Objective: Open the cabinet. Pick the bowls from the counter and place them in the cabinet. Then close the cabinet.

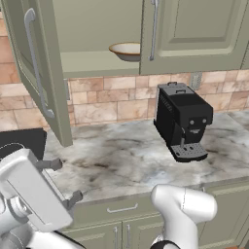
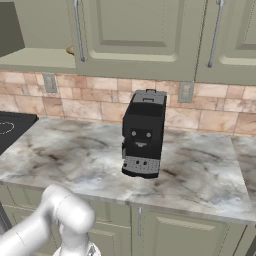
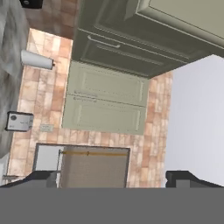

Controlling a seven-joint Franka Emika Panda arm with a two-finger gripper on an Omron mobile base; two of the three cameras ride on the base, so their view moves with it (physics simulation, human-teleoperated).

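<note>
Cabinet [image 1: 194, 34]: left door [image 1: 36, 73] swung wide toward the near side, right door shut. Tan bowl [image 1: 125, 50] seated on shelf [image 1: 92, 62] inside, part hidden behind the right door's edge. Second bowl not seen on counter [image 1: 121, 160]; whereabouts cannot be told. Coffee machine [image 1: 184, 121] near middle of counter. Gripper [image 1: 61, 181] low at near left, jaws spread wide, holding nothing, turned away from the cabinet. Judged: clear of the doorway, with closing the door remaining.
</note>
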